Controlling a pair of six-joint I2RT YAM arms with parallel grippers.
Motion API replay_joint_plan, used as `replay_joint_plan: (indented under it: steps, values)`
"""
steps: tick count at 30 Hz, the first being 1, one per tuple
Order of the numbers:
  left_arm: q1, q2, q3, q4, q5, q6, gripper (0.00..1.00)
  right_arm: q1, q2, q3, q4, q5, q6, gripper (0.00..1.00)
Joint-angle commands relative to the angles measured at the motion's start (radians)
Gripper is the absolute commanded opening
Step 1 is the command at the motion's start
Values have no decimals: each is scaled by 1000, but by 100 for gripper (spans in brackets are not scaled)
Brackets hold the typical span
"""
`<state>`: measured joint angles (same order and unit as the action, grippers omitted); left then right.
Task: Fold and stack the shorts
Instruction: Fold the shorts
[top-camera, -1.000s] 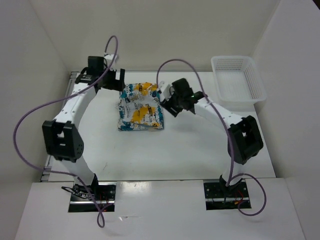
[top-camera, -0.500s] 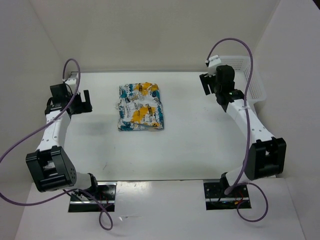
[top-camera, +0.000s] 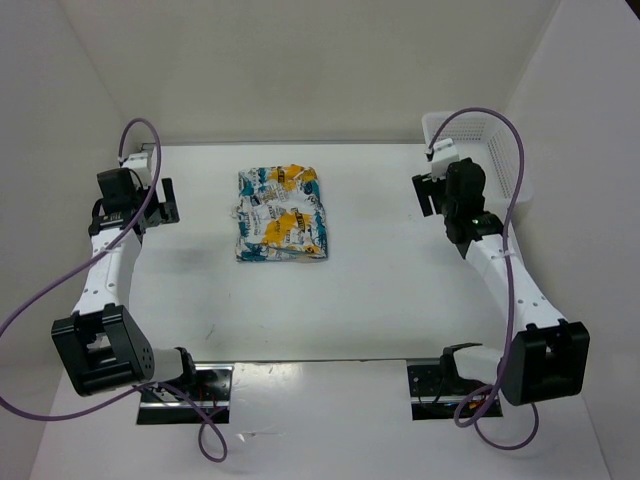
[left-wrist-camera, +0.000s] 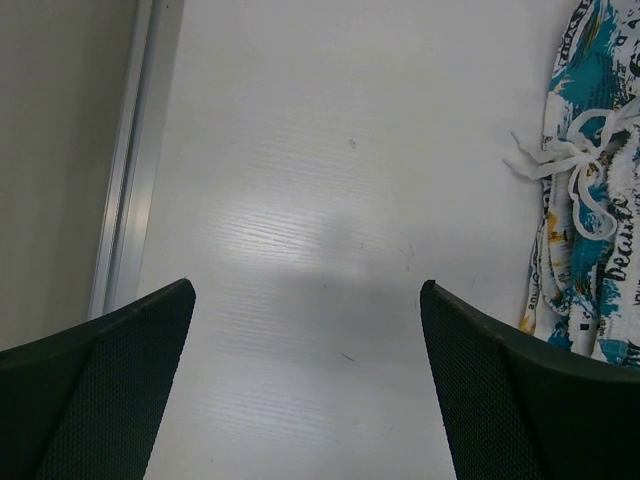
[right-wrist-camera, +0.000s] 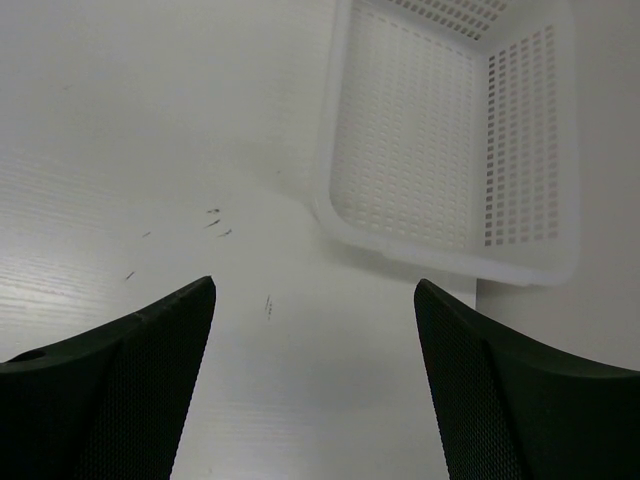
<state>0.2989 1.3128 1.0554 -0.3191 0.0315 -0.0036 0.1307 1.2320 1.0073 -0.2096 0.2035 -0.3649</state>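
Note:
The shorts (top-camera: 281, 214) lie folded into a compact rectangle at the back middle of the table, white with teal, orange-yellow and black print. Their edge and white drawstring show at the right of the left wrist view (left-wrist-camera: 590, 190). My left gripper (top-camera: 150, 203) is open and empty near the table's left edge, well left of the shorts. My right gripper (top-camera: 433, 192) is open and empty at the right, apart from the shorts and beside the basket. In both wrist views the jaws stand wide apart over bare table.
A white plastic mesh basket (top-camera: 500, 155) stands at the back right corner, also in the right wrist view (right-wrist-camera: 520, 150). A metal rail (left-wrist-camera: 125, 190) runs along the table's left edge. White walls close in the back and sides.
Both arms have drawn away from the shorts, the left arm to the left edge and the right arm toward the basket. The folded shorts have stayed in place.

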Motion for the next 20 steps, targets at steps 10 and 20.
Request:
replay_joint_plan:
  steps: [10, 20]
  values:
    - [0, -52, -27, 46, -7, 4, 100, -13, -94, -61, 21, -41, 1, 86]
    - [0, -61, -37, 46, 13, 4, 100, -13, -112, -81, 12, -61, 1, 90]
